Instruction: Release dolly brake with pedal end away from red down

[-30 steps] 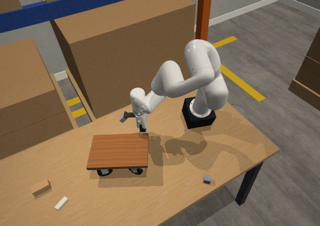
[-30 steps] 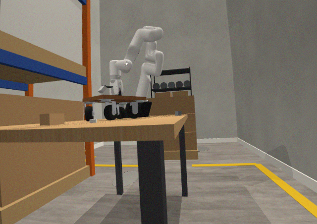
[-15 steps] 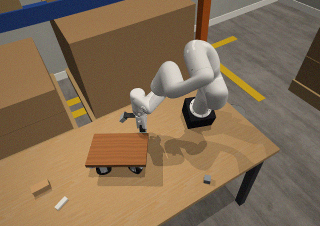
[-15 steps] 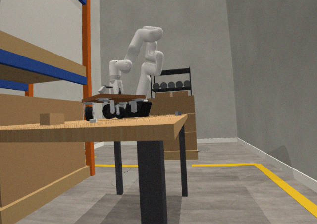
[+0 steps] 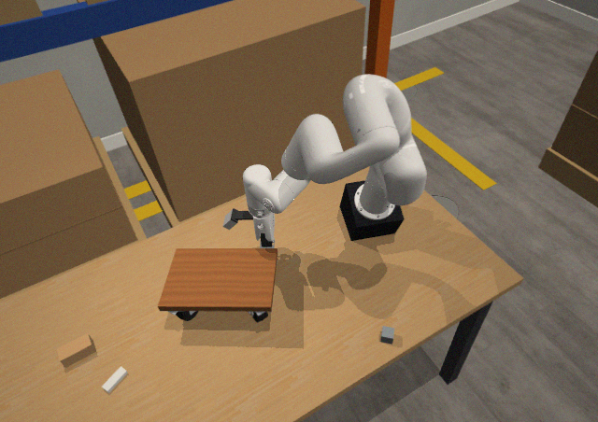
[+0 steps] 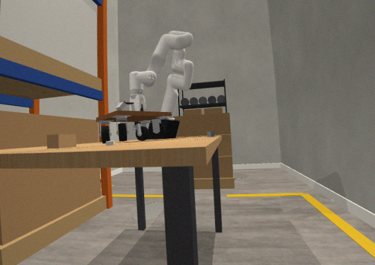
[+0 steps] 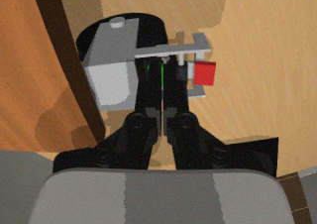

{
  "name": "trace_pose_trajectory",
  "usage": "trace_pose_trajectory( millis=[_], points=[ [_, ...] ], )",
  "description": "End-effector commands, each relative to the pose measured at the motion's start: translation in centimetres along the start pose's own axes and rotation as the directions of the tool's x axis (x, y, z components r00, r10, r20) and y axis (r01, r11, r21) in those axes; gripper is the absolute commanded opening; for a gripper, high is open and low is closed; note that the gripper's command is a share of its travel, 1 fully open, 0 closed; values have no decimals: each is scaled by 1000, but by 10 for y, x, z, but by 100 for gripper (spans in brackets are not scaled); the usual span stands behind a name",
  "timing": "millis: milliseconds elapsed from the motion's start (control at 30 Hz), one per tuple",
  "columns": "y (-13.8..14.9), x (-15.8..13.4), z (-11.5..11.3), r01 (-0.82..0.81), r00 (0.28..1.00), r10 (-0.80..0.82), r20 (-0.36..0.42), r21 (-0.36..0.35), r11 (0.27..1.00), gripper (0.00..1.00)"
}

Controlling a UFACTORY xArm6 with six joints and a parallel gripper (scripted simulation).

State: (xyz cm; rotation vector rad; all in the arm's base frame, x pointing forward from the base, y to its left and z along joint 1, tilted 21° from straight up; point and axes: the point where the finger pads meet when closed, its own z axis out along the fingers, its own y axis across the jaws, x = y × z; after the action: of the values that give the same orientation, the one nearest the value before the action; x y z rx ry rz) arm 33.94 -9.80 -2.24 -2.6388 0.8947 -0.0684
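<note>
The dolly (image 5: 220, 278) has a reddish wooden deck and black casters; it stands on the table, also in the exterior view (image 6: 133, 115). My gripper (image 5: 265, 242) is shut and empty, pointing down at the deck's far right corner. In the wrist view the closed fingertips sit right at the grey brake pedal (image 7: 173, 50), which runs across a black caster wheel (image 7: 122, 36) in a grey fork. The pedal's red end (image 7: 204, 72) lies just right of the fingertips. I cannot tell whether the fingertips touch the pedal.
A tan block (image 5: 76, 348) and a small white block (image 5: 114, 379) lie at the table's front left. A small grey cube (image 5: 387, 333) lies at the front right. The arm's black base (image 5: 371, 216) stands at the back right. Large cardboard boxes stand behind the table.
</note>
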Motion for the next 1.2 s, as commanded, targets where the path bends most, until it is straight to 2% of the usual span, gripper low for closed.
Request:
trace_pose_trajectory(
  millis=[0,267,867,1167],
  points=[
    [0,-1,1,-1,1000,1,3,0,1000,0],
    [0,-1,-10,-1,1000,1,3,0,1000,0],
    [0,-1,-74,-1,1000,1,3,0,1000,0],
    [0,-1,-78,-1,1000,1,3,0,1000,0]
  ],
)
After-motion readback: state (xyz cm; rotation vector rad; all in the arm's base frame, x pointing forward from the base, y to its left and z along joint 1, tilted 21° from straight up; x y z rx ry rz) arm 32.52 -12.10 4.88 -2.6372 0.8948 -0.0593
